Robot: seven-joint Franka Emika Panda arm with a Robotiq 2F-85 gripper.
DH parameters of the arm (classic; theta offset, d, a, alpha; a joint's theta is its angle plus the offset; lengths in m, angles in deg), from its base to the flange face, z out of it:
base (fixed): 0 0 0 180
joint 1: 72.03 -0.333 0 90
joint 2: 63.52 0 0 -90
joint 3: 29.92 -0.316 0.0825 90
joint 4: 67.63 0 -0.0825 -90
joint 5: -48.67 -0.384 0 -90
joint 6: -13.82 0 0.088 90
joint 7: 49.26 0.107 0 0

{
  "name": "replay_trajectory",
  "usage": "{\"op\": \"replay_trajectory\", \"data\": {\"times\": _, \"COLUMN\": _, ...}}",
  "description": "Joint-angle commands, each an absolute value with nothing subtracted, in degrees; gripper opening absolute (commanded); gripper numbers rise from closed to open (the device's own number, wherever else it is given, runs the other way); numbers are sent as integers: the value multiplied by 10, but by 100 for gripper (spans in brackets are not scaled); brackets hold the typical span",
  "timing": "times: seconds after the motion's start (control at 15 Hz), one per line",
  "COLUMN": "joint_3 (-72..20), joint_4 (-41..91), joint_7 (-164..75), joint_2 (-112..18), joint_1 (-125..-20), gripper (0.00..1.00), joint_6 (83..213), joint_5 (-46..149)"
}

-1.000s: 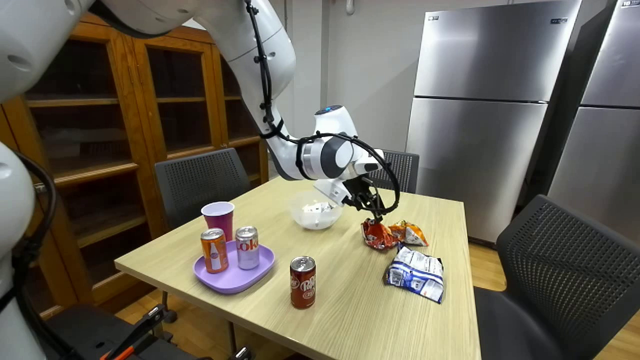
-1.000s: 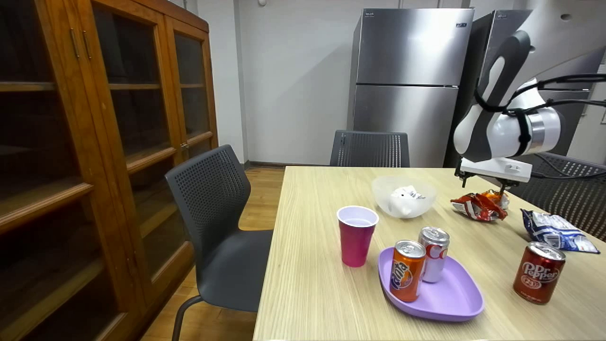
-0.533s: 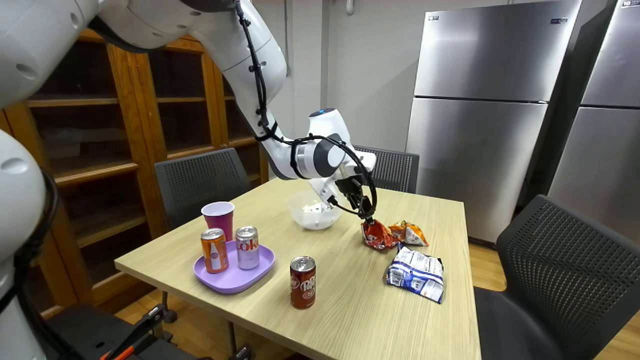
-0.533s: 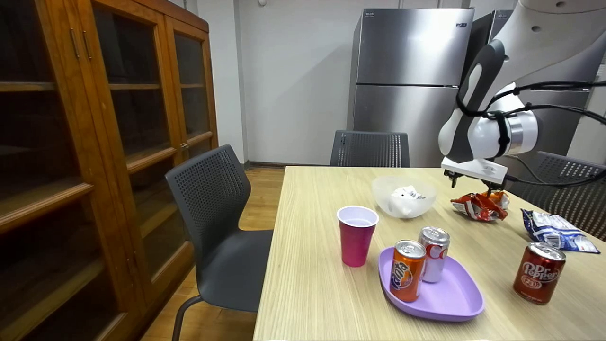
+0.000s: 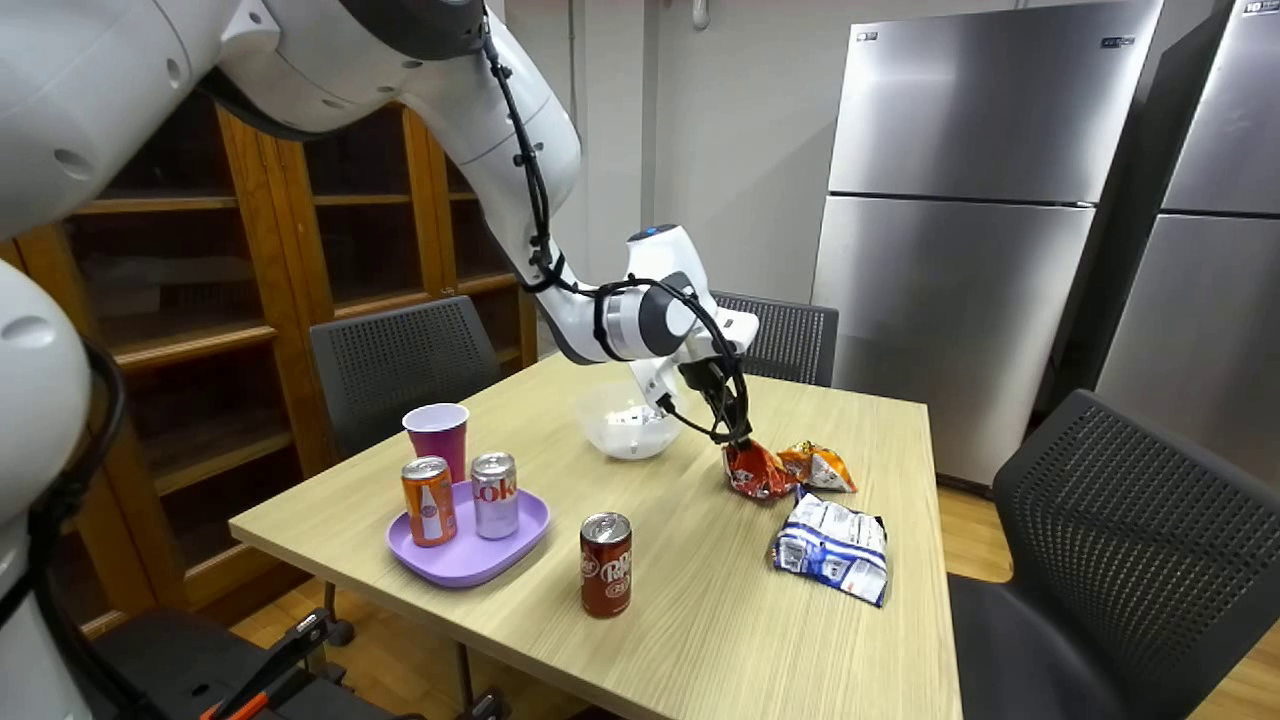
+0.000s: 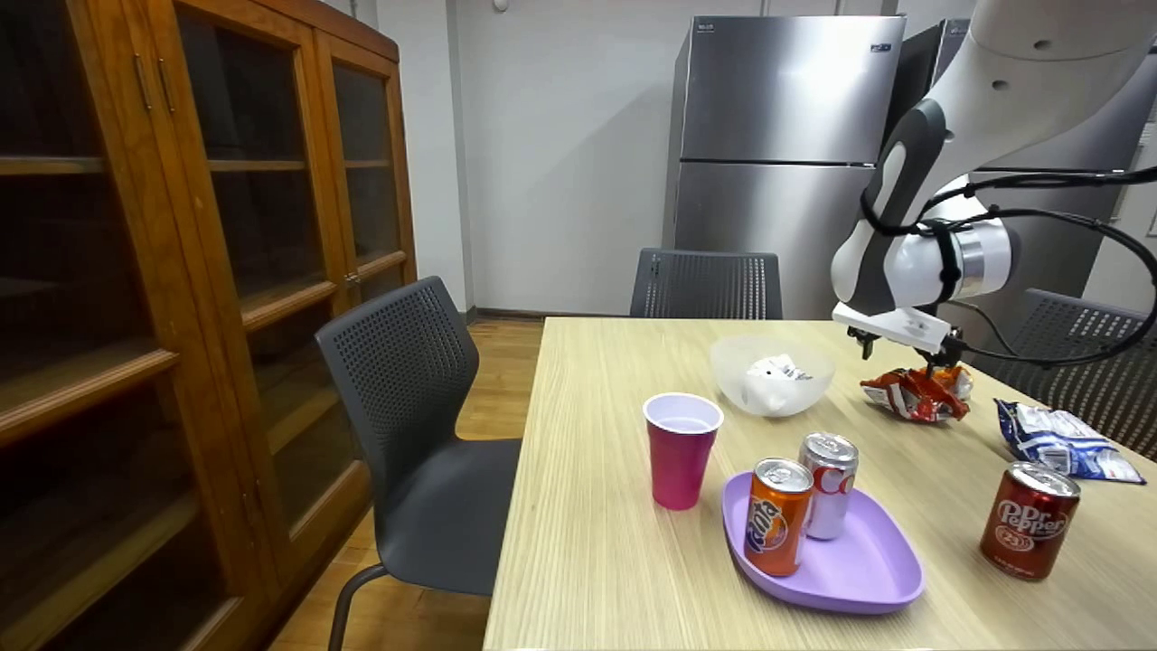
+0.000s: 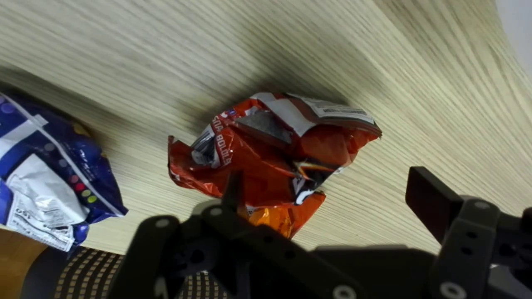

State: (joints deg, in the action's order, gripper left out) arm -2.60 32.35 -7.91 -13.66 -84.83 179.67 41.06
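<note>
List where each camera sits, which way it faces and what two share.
Exterior view: beside the arm, facing across the table to the refrigerators; arm from upper left to center.
Exterior view: by the purple tray, also facing the refrigerators; arm's end and gripper at right.
Wrist view: on the arm's end, looking down on the red bag; spread fingers at bottom.
Both exterior views share the tray.

In both exterior views a lilac plastic tray (image 6: 872, 561) sits on a pale wood-grain tabletop (image 6: 587, 542), bearing an orange metal Fanta can (image 6: 777, 520) and a silver metal Coke can (image 6: 832, 493), close together and upright. A tall magenta plastic cup (image 6: 682, 459) with a white inside stands just beside the tray; a brown-red metal Dr Pepper can (image 6: 1030, 522) stands apart from them. Dark grey chairs (image 6: 398, 380) with perforated backs stand around the tabletop. Beyond are two brushed-steel refrigerators (image 5: 955, 330) and a brown wooden cabinet (image 6: 176, 271) with glass doors.
</note>
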Motion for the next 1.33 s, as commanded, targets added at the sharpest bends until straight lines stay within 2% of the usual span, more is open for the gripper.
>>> {"op": "replay_trajectory", "data": {"times": 0.0, "joint_3": -21, "joint_4": 281, "joint_7": -46, "joint_2": -113, "joint_1": -844, "gripper": 100, "joint_6": 1765, "joint_5": 415}}
{"op": "replay_trajectory", "data": {"times": 0.47, "joint_3": -28, "joint_4": 246, "joint_7": -31, "joint_2": -93, "joint_1": -831, "gripper": 100, "joint_6": 1745, "joint_5": 421}}
{"op": "replay_trajectory", "data": {"times": 0.6, "joint_3": -29, "joint_4": 236, "joint_7": -31, "joint_2": -88, "joint_1": -829, "gripper": 74, "joint_6": 1740, "joint_5": 423}}
{"op": "replay_trajectory", "data": {"times": 0.87, "joint_3": -31, "joint_4": 222, "joint_7": -32, "joint_2": -80, "joint_1": -825, "gripper": 40, "joint_6": 1733, "joint_5": 425}}
{"op": "replay_trajectory", "data": {"times": 1.13, "joint_3": -34, "joint_4": 219, "joint_7": -36, "joint_2": -82, "joint_1": -823, "gripper": 10, "joint_6": 1734, "joint_5": 427}}
{"op": "replay_trajectory", "data": {"times": 1.27, "joint_3": -36, "joint_4": 223, "joint_7": -39, "joint_2": -86, "joint_1": -823, "gripper": 0, "joint_6": 1736, "joint_5": 428}}
